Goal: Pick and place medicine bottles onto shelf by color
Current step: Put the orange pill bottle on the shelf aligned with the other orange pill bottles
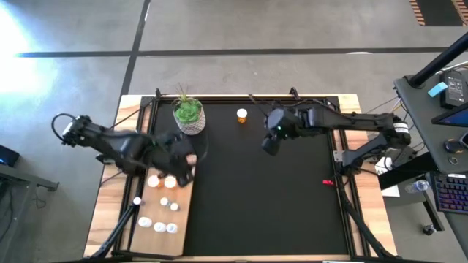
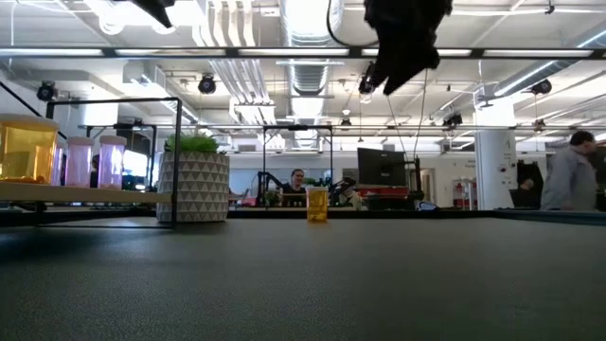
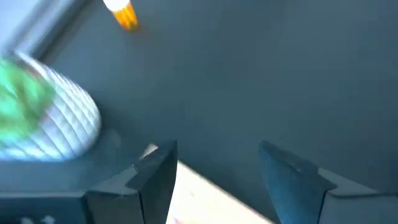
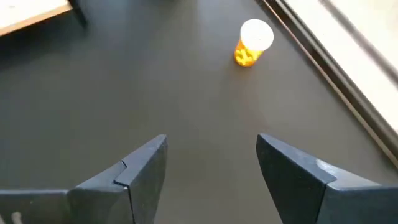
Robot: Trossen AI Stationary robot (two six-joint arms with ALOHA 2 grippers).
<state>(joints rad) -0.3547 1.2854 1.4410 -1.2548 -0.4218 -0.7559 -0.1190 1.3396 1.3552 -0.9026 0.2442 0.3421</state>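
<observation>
Orange bottle (image 1: 241,115) alone on black mat (image 1: 278,212), near plant pot (image 1: 189,117) — other bottles (image 1: 161,223) on shelf (image 1: 183,219). Right gripper (image 1: 268,146) above mat, fingers apart, empty. Left gripper (image 1: 183,172) over shelf edge — fingers apart, empty.

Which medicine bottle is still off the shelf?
The orange bottle standing alone on the black mat near its far edge, right of the plant pot. The other bottles sit on the wooden shelf at left.

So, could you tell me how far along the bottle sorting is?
Mostly done: several bottles already stand on the shelf. The left gripper hovers open over the shelf's far end, holding nothing. One orange bottle is left on the black mat, and the open right gripper is near it.
</observation>
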